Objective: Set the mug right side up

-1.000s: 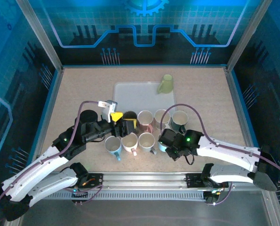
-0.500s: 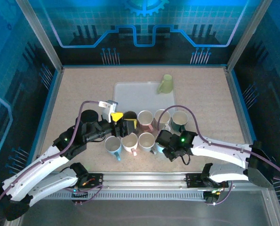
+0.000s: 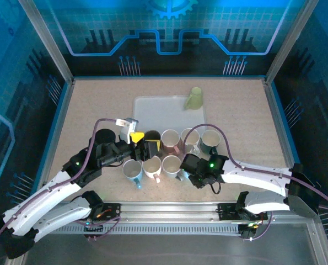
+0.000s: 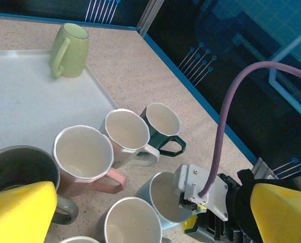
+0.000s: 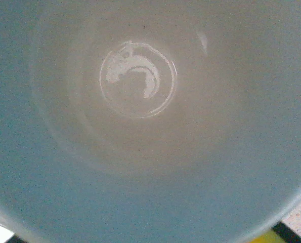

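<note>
The light blue mug [image 4: 158, 202] stands right side up, mouth open to the top, on the table [image 4: 140, 66]. It is at the right end of the near row in a cluster of upright mugs. The right wrist view looks straight down into its pale interior, where a ring-shaped mark shows on the bottom.

The right gripper [image 4: 188, 207] sits at the right-hand rim of this mug, with part of it over the mouth. Whether its jaws are closed on the rim or clear of it cannot be told.

A white mug [image 4: 130, 223] stands just beside the light blue mug on its left. Behind it, the far row runs from left to right:
- dark grey mug [image 4: 13, 167]
- pink mug [image 4: 84, 157]
- cream mug [image 4: 127, 134]
- dark green mug [image 4: 163, 121]

The cream and dark green mugs touch or nearly touch.

The left gripper [image 3: 144, 142] hovers over the left part of the cluster, above the dark grey mug. Its jaws are spread wide, with the yellow fingers [image 4: 18, 212] at opposite edges of the left wrist view and nothing between them.

Beyond the cluster lies a white tray [image 4: 29, 101]. A pale green mug [image 4: 69, 45] stands at its far right corner, well apart from the other mugs.
</note>
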